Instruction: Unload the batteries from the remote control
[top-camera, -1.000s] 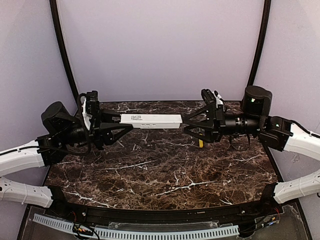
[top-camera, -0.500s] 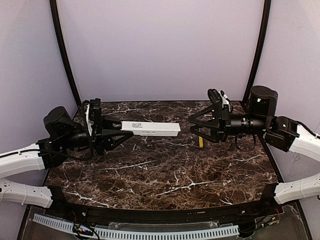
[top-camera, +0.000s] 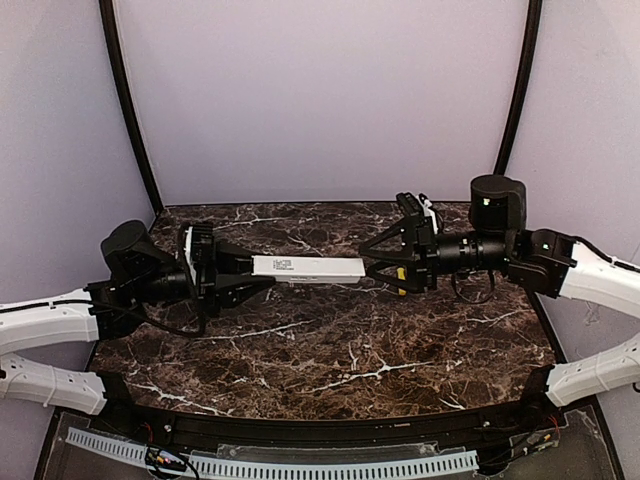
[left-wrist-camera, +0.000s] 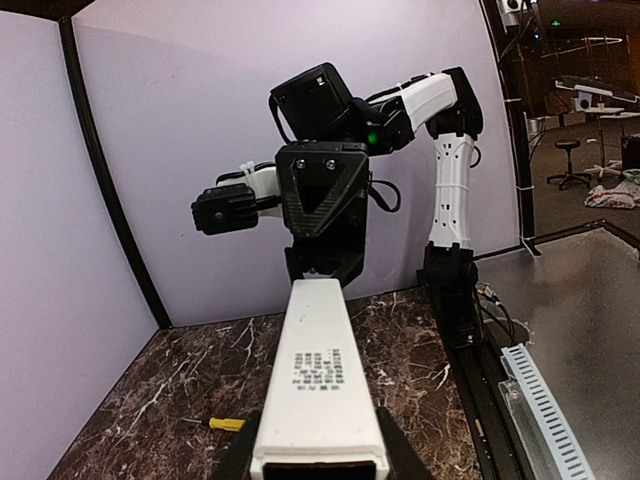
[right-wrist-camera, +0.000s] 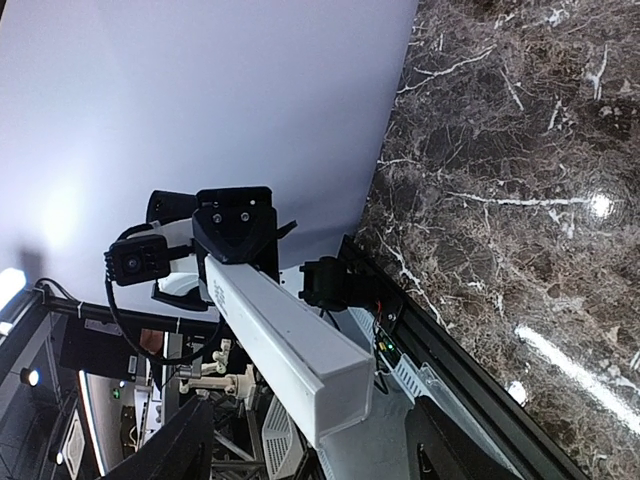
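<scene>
The remote (top-camera: 308, 268) hung in the air above the table (top-camera: 300, 350), lying nearly level, held between the two arms. The left gripper (top-camera: 250, 275) was clenched on the remote's left end. In the left wrist view its fingers (left-wrist-camera: 240, 465) pressed against both sides of the white bar, whose printed face was turned up toward that camera.

The right gripper (top-camera: 366, 264) stood at the remote's right end with its jaws spread. In the right wrist view its fingers (right-wrist-camera: 172, 448) sat wide on either side of that end, each with a clear gap, so they grasped nothing.

Half a second earlier the right gripper had stood off from the remote's right end, with bare marble showing between them. It had since come back in, and the end now lay between its fingers. A second earlier it had also been at that end, so it had backed away and returned. Over the same second the remote had sunk lower in the top view and shifted a little toward the right arm, and the left arm had moved with it.

The screwdriver (top-camera: 401, 289) lay on the table just past the remote's right end, under the right gripper, in the same place as before.
</scene>
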